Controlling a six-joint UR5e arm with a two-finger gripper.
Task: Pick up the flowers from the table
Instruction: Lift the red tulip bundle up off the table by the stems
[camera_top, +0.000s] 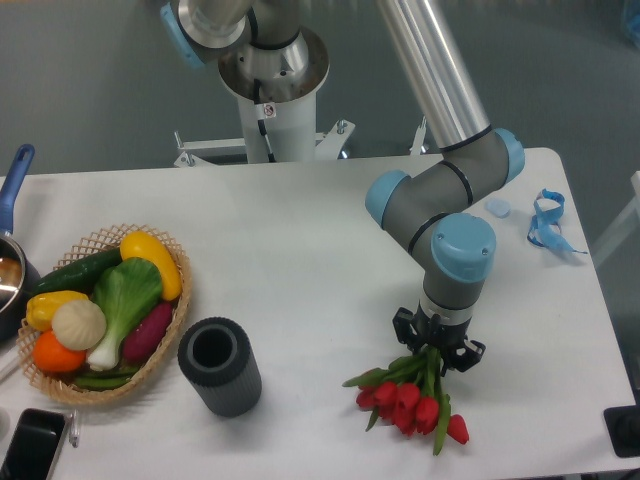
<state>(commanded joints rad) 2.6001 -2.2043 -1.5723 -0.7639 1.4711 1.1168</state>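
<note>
The flowers (410, 400) are seen near the front right of the table (300, 230), stems pointing up under the gripper (437, 352), whose jaws appear closed around the green stems. The red heads are fanned toward the table's front edge. A slip is judged possible: thin, smooth stems could be pulled unevenly, or crushed if pinched hard, and the heavy heads could swing when raised. The dark cylinder (220, 366) stands well apart.
</note>
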